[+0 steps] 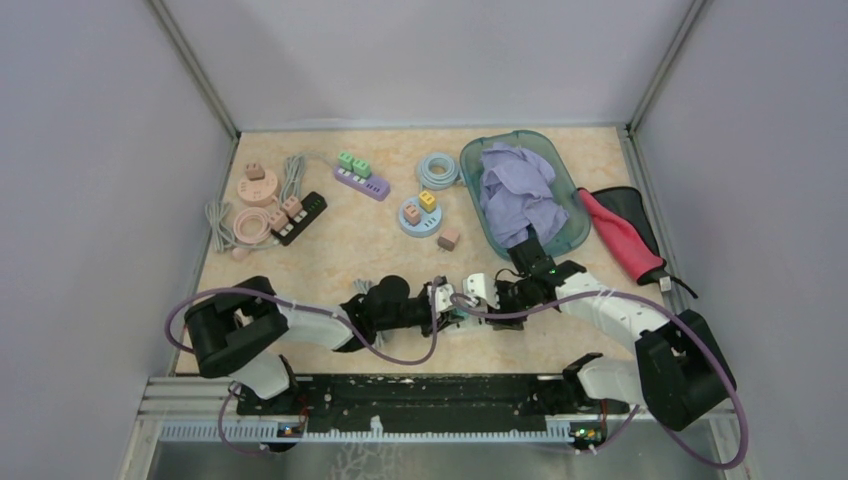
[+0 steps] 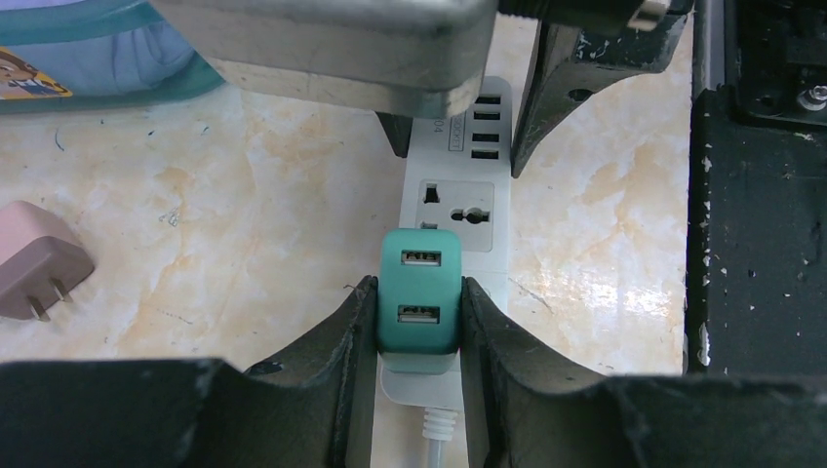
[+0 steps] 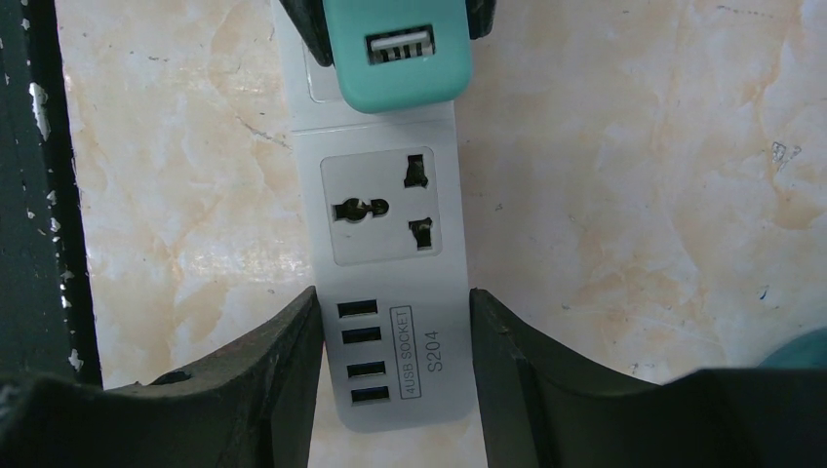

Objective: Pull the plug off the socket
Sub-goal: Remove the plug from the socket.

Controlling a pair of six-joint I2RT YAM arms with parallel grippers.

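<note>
A teal USB plug [image 2: 419, 268] sits on the white power strip [image 2: 458, 210], at the end where the cord comes out. My left gripper [image 2: 417, 292] is shut on the plug, one finger on each side. My right gripper [image 3: 393, 312] is shut on the strip [image 3: 385, 205] at its USB-port end, with the plug [image 3: 400, 58] at the far end of that view. One socket between the two grippers is bare. In the top view both grippers [image 1: 437, 300] [image 1: 482, 293] meet at the front middle of the table.
A pink adapter [image 2: 34, 273] lies behind the strip. At the back are a teal basin with purple cloth [image 1: 520, 190], a purple strip with green plugs [image 1: 360, 180], a black strip [image 1: 298, 215], round sockets [image 1: 257, 185] [image 1: 420, 215] and a red and black item [image 1: 625, 235].
</note>
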